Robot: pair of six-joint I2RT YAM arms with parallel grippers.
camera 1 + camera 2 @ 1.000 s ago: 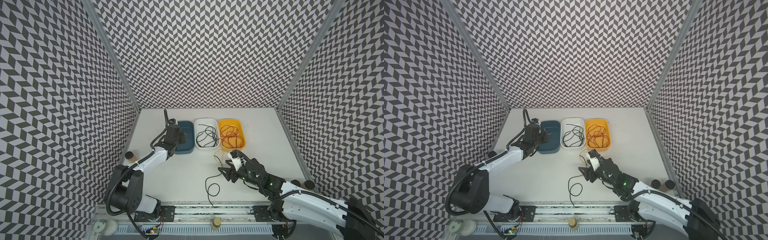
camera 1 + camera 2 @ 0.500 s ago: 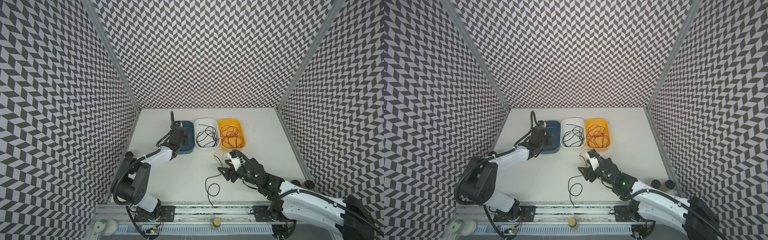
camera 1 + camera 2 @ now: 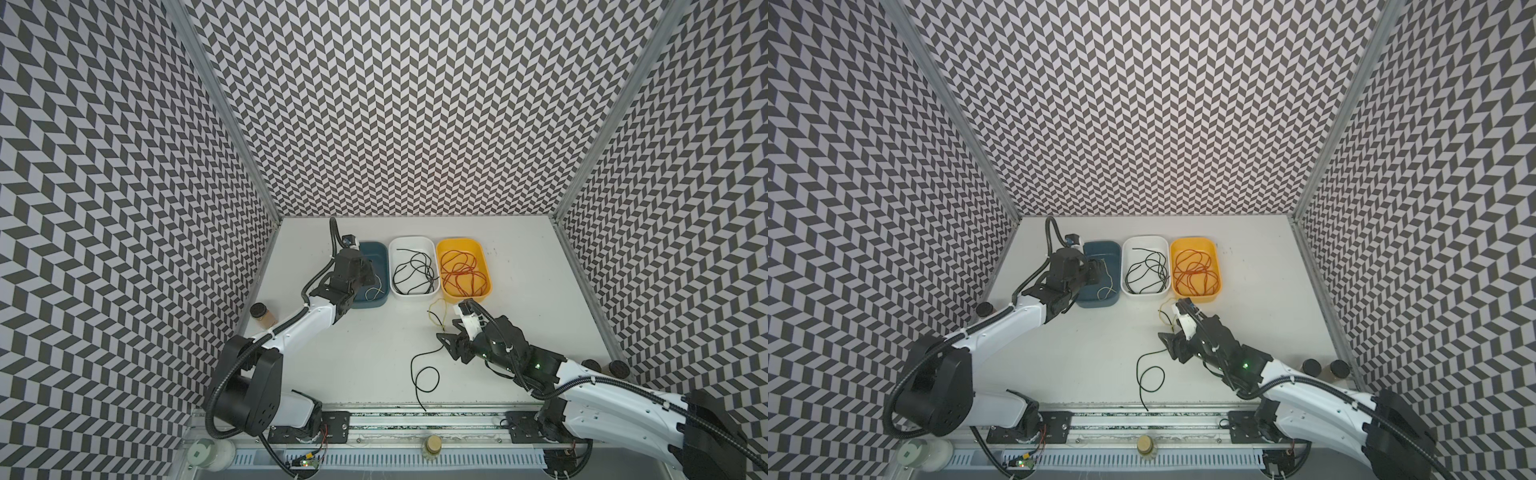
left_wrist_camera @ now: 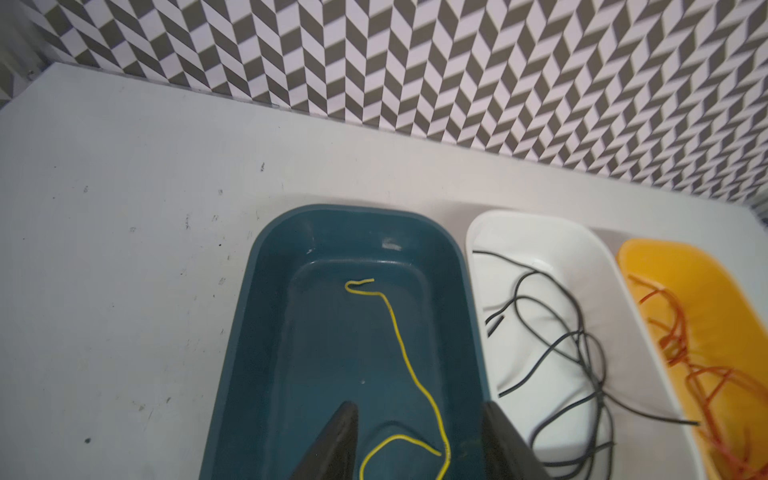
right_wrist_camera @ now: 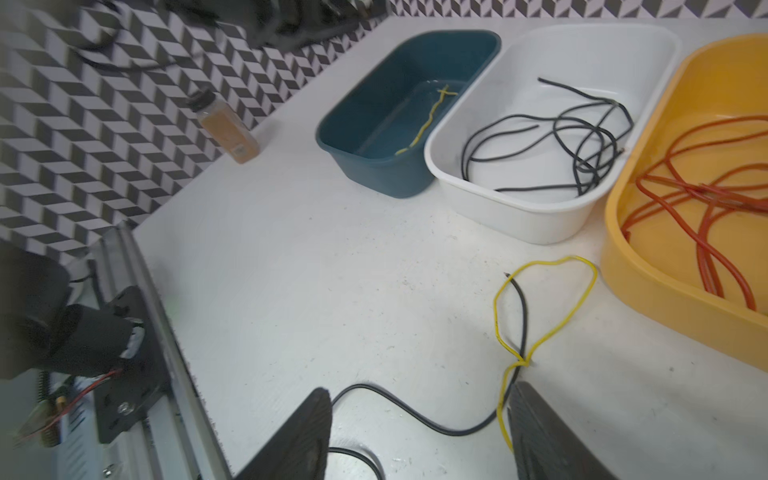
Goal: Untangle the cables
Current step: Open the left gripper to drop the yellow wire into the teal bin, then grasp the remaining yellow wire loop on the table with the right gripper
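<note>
My left gripper (image 4: 419,405) hangs open over the blue tray (image 4: 249,291). A short yellow cable (image 4: 399,345) lies loose on the tray's floor beneath the jaws, and it shows in a top view (image 3: 374,291). Black cables (image 3: 413,270) lie in the white tray (image 3: 411,296), and orange-red cables (image 3: 461,270) in the yellow tray (image 3: 465,297). My right gripper (image 5: 419,388) is open low over the table. In front of it a yellow cable loop (image 5: 548,299) crosses a black cable (image 5: 415,409), which curls toward the front edge (image 3: 424,370).
A spice jar (image 3: 262,316) stands by the left wall, and two dark-capped jars (image 3: 615,357) by the right wall. A metal rail (image 3: 415,419) runs along the table's front edge. Patterned walls close in three sides.
The left gripper has opened over the blue tray, and the short yellow cable now lies free in the tray. The right arm has stayed put.
</note>
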